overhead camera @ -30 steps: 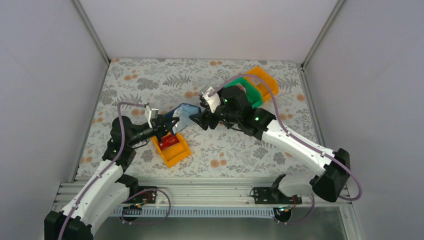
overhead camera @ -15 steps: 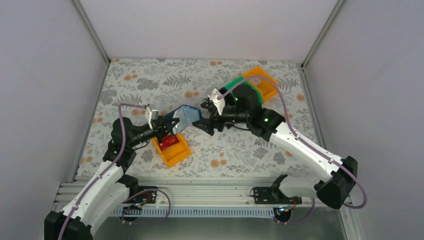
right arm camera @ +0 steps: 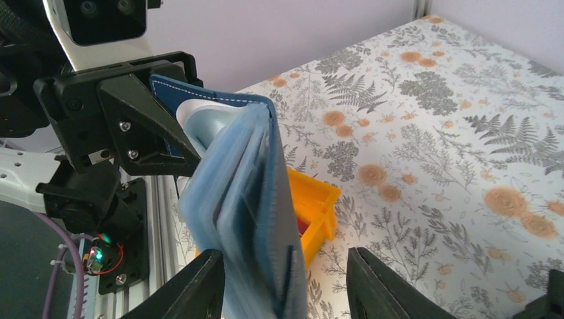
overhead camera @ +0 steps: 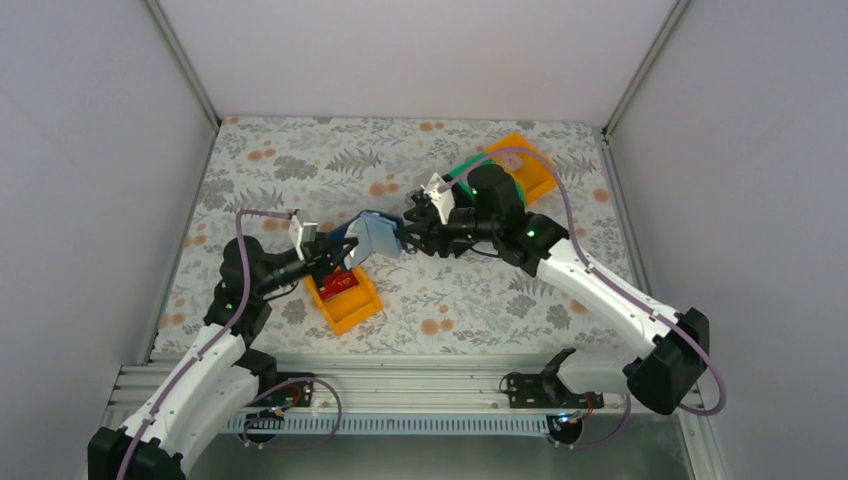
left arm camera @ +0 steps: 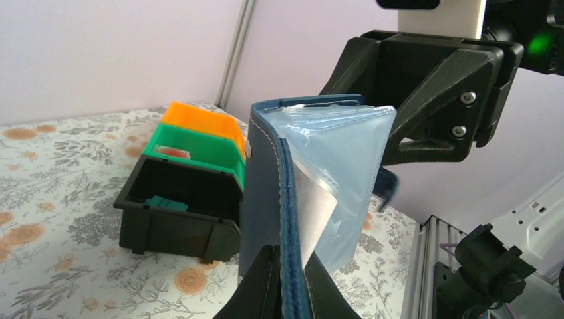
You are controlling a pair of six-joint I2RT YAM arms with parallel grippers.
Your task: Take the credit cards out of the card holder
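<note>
already out: a red plastic card (overhead camera: pixel 340 283) lies in the near orange plastic bin (overhead camera: pixel 352 312), a teal card (left arm camera: pixel 165 203) in the black bin (left arm camera: pixel 173 229), and a pinkish card (left arm camera: pixel 174 153) in the green bin (left arm camera: pixel 199 143), and another in the far orange bin.
left to do: one pale card (left arm camera: pixel 318 203) shows inside the clear blue sleeves (left arm camera: pixel 352 153); the task looks nearly finished.
holder: dark navy folding card wallet (overhead camera: pixel 372 235), held upright off the bench, about mid-bench.
left fingers (left arm camera: pixel 256 292): clenched on the navy cover.
right fingers (right arm camera: pixel 193 286): spread either side of the sleeves, not clasping.
count: five cards seen; one wallet; four bins, counting the far orange bin (left arm camera: pixel 199 118).
</note>
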